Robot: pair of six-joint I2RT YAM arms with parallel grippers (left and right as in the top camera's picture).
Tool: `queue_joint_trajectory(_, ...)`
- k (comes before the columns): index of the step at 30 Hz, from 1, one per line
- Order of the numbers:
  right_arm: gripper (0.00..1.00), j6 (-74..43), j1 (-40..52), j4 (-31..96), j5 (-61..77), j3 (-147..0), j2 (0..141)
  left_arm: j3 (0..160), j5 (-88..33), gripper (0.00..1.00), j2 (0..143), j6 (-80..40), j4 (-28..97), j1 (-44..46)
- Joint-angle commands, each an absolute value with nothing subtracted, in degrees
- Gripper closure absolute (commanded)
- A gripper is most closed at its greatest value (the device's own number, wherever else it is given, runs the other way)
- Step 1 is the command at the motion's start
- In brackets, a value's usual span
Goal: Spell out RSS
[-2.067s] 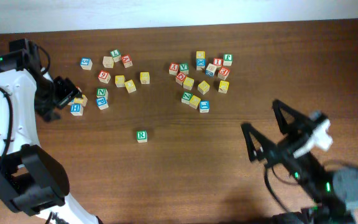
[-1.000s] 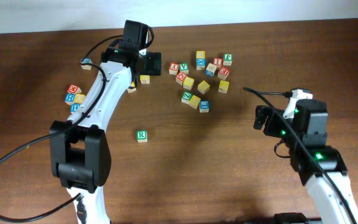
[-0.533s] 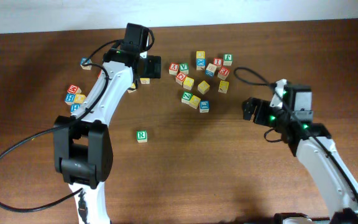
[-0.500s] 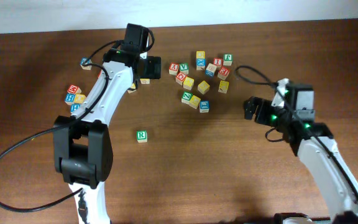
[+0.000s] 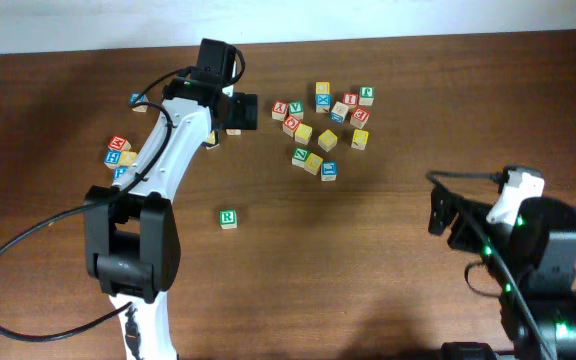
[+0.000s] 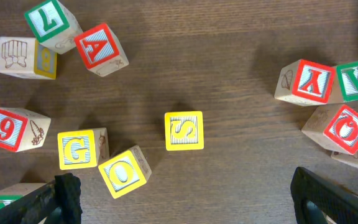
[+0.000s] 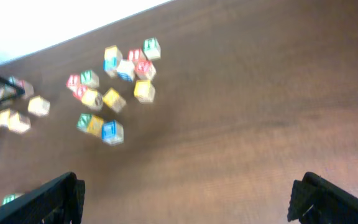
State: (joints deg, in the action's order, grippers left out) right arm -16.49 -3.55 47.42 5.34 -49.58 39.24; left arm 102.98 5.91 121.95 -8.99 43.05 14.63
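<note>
One brown table (image 5: 368,290) carries scattered letter cubes (image 5: 328,140). The left gripper (image 6: 185,186), jaws spread wide and empty, hangs over the yellow S cube (image 6: 184,130); the right gripper (image 7: 186,186), equally spread and empty, is well apart from every cube. The green R cube (image 5: 228,218) sits alone, apart from the rest.

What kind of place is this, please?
Probably a robotics lab bench: a left arm and a right arm over a wooden table strewn with lettered cubes.
</note>
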Motion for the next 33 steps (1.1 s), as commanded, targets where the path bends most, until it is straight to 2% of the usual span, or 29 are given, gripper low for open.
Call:
queue_joint_trajectory(1, 0.02, -15.3, -3.6, 50.8, 4.2, -48.5, 34.2, 103.5, 5.3, 0.01, 122.5, -9.0, 43.5, 14.3)
queue_joint_trajectory(8, 0.02, -14.8, -3.6, 59.9, 4.3, -48.2, 30.3, 103.5, 4.7, 0.01, 122.5, -9.8, 43.8, 14.3)
queue_joint_trajectory(16, 0.02, -15.2, -3.6, 47.6, 4.0, -48.1, 28.6, 103.5, 4.7, 0.01, 122.5, -9.8, 44.2, 14.3)
queue_joint_trajectory(29, 0.02, -15.2, -3.6, 47.7, 4.0, -48.1, 28.6, 103.5, 4.4, 0.01, 122.5, -9.8, 44.0, 14.3)
queue_joint_trajectory(33, 0.02, -15.2, -3.6, 47.7, 4.0, -48.1, 28.6, 103.5, -0.8, 0.01, 122.5, -9.8, 42.9, 14.3)
